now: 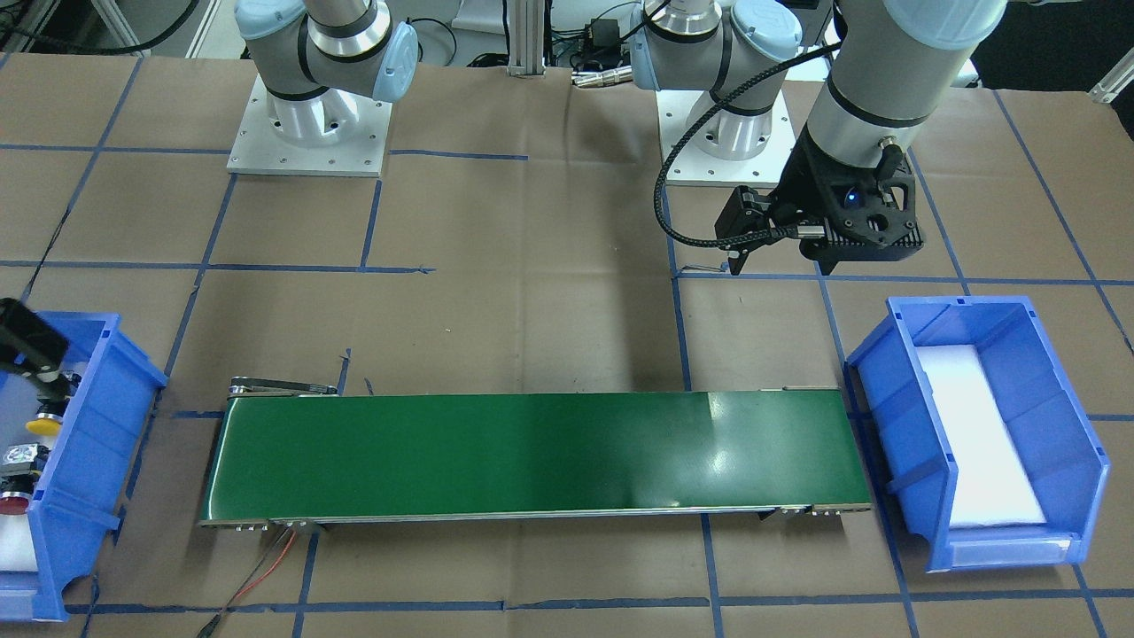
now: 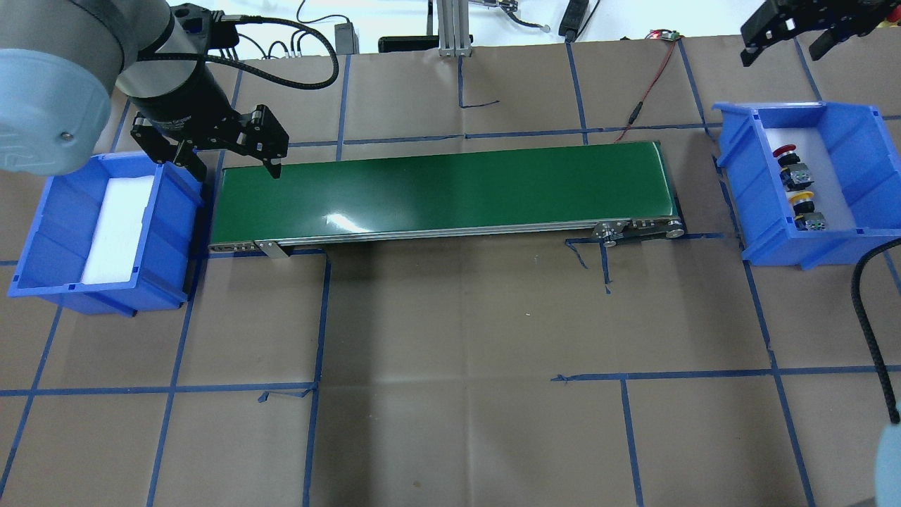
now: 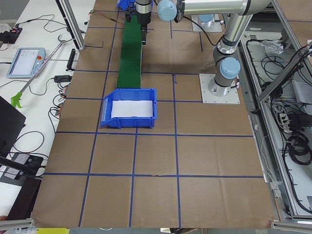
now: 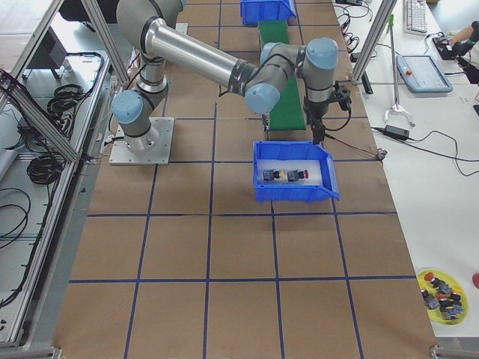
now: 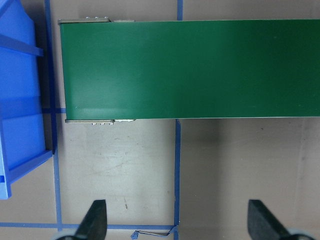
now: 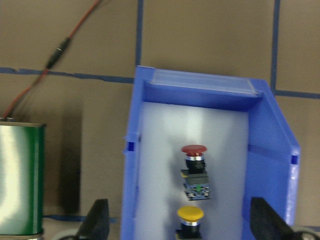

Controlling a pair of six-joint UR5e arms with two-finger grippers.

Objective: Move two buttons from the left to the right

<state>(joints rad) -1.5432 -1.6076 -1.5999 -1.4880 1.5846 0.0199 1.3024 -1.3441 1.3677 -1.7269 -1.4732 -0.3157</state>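
Buttons [image 2: 797, 174] along bin [image 2: 864, 141], caps far-facing

We see a red-capped button [image 6: 194, 162] and a yellow-capped button [image 6: 190, 219], both with black bodies. The right bin [image 6: 270, 165] is bright blue with a white floor; the left bin [image 2: 53, 225] is the same blue, lined white. We find the belt [image 2: 450, 186] dark green and the table [image 2: 457, 338] brown paper, gridded with dark blue tape [image 5: 177, 170]. The left arm [image 1: 886, 89] and right arm [image 4: 194, 56] are grey with pale blue caps; the left gripper [image 5: 177, 220] and right gripper [image 6: 181, 220] are black.
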